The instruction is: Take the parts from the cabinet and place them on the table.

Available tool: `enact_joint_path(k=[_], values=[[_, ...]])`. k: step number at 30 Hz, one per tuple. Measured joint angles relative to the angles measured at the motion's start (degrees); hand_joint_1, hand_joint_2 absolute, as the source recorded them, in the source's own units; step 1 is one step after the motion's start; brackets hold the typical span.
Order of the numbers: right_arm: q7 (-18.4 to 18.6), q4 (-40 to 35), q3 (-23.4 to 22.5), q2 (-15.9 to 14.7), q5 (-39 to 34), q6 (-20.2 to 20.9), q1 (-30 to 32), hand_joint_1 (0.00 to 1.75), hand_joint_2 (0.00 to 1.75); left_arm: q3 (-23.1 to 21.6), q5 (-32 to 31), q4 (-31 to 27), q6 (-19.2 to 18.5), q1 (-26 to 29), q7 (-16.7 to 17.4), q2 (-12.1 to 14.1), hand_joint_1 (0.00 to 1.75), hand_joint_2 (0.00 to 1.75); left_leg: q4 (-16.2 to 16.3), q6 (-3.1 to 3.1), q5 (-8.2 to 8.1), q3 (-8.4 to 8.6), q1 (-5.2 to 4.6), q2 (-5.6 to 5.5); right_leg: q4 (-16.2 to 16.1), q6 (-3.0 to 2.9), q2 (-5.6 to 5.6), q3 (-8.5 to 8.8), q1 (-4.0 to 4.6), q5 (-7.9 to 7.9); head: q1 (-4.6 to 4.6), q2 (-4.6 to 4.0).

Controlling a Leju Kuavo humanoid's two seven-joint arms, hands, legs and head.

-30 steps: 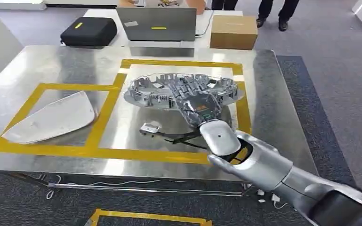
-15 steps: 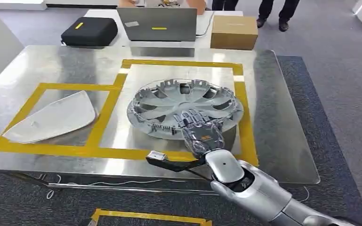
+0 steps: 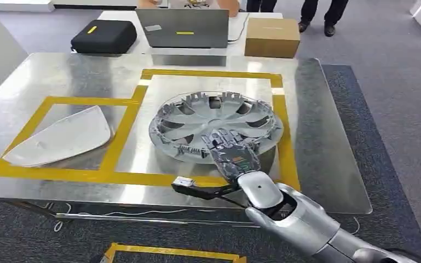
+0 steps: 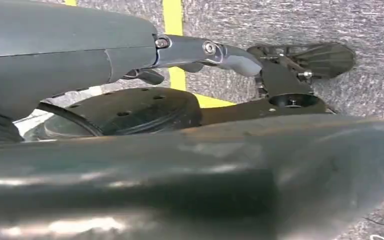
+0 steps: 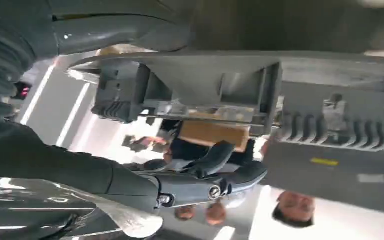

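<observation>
— Resting tilted on the steel table [image 3: 44, 76]: grey wheel cover [image 3: 216, 123], inside the right yellow-taped square [image 3: 276, 109].

— Right hand [image 3: 232, 153]?

— Laid over the cover's near rim, fingers stretched forward; actual grip: cannot tell.

— Left hand [image 4: 239, 55]?

— Hanging over carpet, nothing held, fingers loosely apart.

— Other part?

— White panel [image 3: 60, 137], left taped square.

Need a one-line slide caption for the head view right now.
Right hand lies open over the near rim of a grey wheel cover lying inside the yellow tape outline on the metal table.
</observation>
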Motion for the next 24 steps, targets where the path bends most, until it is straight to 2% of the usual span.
enact_joint_path(k=[3, 13, 24], values=[[-1.6, 0.9, 0.6, -0.3, -2.9, 1.5, -1.8, 0.0, 1.75, -0.4, 0.7, 0.0, -0.1, 0.0, -0.1, 0.0, 0.0, 0.0, 0.0, 0.01, 0.01, 0.0, 0.0, 0.0, 0.0, 0.0, -0.01, 0.0, 0.0, 0.0, 0.02, 0.0], [-2.9, 1.6, 3.0, -1.4, -4.5, 3.2, -4.4, 0.0, 1.75, -0.5, 2.1, 0.3, -0.1, 0.0, -0.4, 0.0, 0.0, 0.0, 0.0, 0.0, 0.0, 0.0, 0.0, 0.0, 0.0, 0.0, -0.01, 0.0, 0.0, 0.0, 0.02, 0.0], [-1.3, -8.3, 9.8, -6.1, -0.1, 3.8, -5.7, 0.0, 1.75, -0.5, 4.5, 0.3, 0.3, 0.3, -1.4, -0.7, 0.0, 0.0, 0.0, 0.0, 0.0, 0.0, 0.0, 0.0, 0.0, 0.0, -0.01, 0.0, 0.0, 0.0, 0.02, 0.0]])
